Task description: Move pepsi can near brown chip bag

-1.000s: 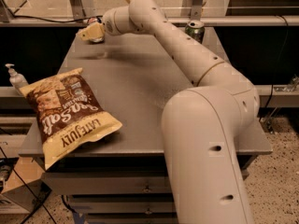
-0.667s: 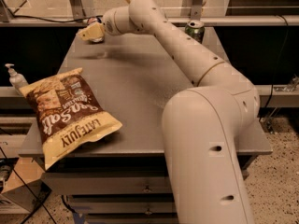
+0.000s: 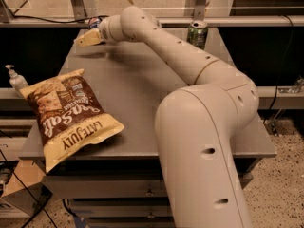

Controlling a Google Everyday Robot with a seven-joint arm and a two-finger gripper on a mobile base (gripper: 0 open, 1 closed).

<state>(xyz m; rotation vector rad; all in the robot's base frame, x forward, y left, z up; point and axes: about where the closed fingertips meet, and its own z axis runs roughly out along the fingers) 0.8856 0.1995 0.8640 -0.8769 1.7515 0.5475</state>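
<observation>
A: Where is the pincer (image 3: 88, 38) sitting?
B: It is hanging over the far left corner of the surface (image 3: 156, 89), with the arm stretching across. Apart or together: cannot tell.
A: And the pepsi can (image 3: 94, 22)?
B: It is showing just behind the pincer, mostly hidden. The brown chip bag (image 3: 71, 115) is lying at the near left edge, well apart. A green can (image 3: 197, 33) is standing far right.
</observation>
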